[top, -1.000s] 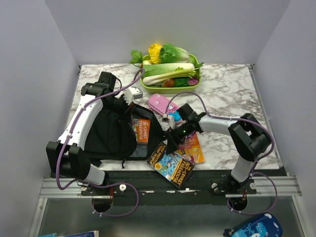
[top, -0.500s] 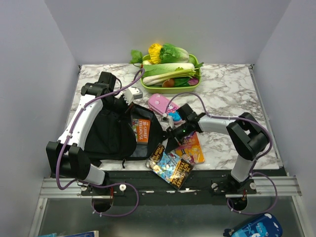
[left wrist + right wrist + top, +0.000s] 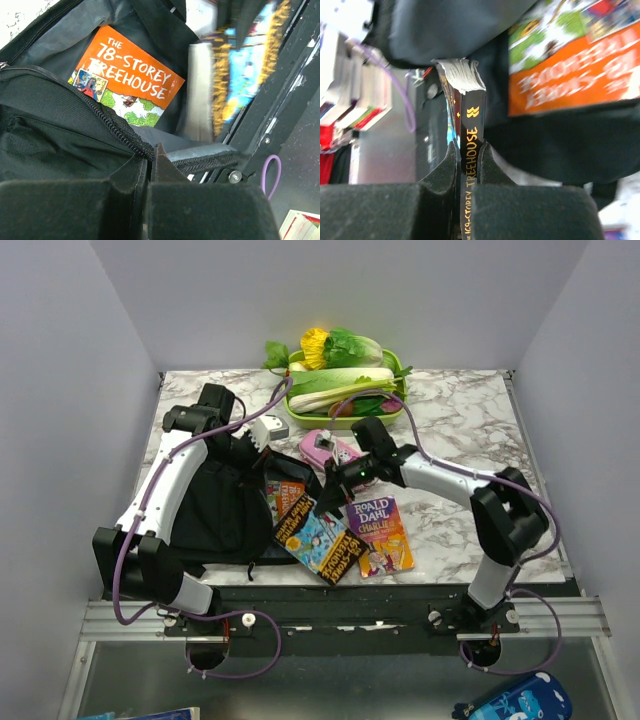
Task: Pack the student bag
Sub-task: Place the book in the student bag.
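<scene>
Black student bag point(image 3: 215, 510) lies open at the near left of the table point(image 3: 470, 430). An orange book point(image 3: 127, 82) sits inside, its lower edge hidden behind the zip rim, on which the left gripper point(image 3: 151, 156) is pinched together. At the bag mouth the right gripper point(image 3: 468, 150) is clamped on a black-spined Treehouse book point(image 3: 470, 115), cover blurred, title cut off at frame bottom.

A robot test cell. Plain grey panels point(image 3: 340, 300) wall the marble tabletop point(image 3: 470, 430) beyond the right hand point(image 3: 332, 502); the arms point(image 3: 165, 480) bolt onto an aluminium rail point(image 3: 340, 618).
</scene>
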Controlling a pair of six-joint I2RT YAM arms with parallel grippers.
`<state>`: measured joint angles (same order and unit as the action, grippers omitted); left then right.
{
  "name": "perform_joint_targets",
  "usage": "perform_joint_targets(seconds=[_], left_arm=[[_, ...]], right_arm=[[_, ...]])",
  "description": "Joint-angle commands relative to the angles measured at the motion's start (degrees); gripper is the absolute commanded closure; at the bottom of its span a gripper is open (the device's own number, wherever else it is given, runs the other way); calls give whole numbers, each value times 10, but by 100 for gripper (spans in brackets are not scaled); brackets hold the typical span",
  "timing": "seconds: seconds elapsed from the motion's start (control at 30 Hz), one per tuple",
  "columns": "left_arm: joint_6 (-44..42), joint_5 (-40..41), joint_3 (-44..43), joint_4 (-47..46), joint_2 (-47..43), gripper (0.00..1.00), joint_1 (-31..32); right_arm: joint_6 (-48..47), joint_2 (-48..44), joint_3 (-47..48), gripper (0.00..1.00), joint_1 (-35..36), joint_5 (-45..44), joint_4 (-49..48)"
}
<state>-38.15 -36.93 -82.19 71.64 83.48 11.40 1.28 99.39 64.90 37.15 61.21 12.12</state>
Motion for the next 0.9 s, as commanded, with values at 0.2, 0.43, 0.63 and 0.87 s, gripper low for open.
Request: perform_joint_targets(seconds=[0.2, 0.43, 0.63, 0.87], left_arm=[[11, -45, -22, 35, -6, 100, 49], [-5, -73, -45, 59, -11, 100, 64], [6, -57, -66, 43, -16, 100, 65], [-3, -108, -63, 54, -5, 100, 69]], right_arm=[[72, 171, 266, 100, -1, -197, 60], [27, 225, 320, 99, 36, -287, 163], [-7, 221, 288, 100, 69, -269, 177], [56, 219, 283, 95, 92, -330, 90]])
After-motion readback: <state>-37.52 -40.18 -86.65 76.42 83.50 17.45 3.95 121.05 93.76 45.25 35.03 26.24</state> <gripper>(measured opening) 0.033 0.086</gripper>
